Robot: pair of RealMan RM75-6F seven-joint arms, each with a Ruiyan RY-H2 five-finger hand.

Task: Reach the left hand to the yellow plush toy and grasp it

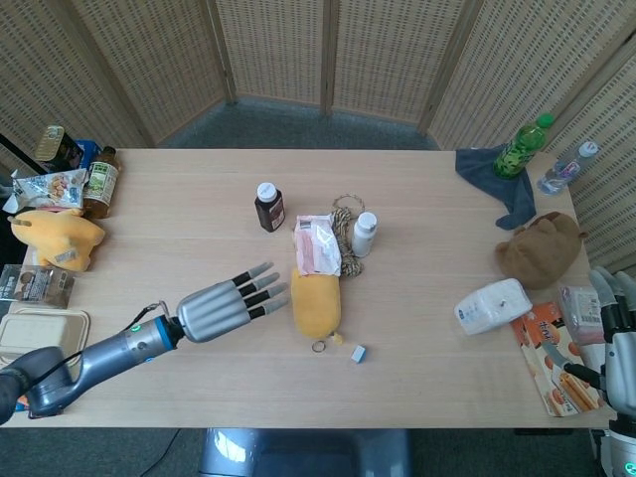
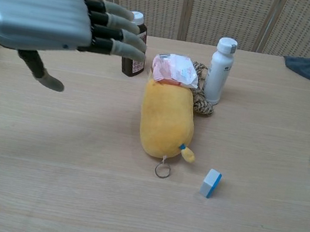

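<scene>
Yellow plush toy [image 1: 316, 302] is lying lengthwise at the centre of the desk [image 1: 179, 238], its far end tucked under a pink packet [image 1: 317, 244], while the left hand [image 1: 221, 304], fingers spread and empty, is hovering just left of it, apparently lining up a side grasp.

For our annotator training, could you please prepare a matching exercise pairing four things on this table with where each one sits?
Things:
1. yellow plush toy
2. left hand
3. pink snack packet
4. blue-and-white block

Places:
A. on the far end of the toy
B. table's middle, lying lengthwise
C. near the toy's key ring, on the robot's right
D. open, just left of the toy, not touching

Pairs: 1-B, 2-D, 3-A, 4-C
</scene>
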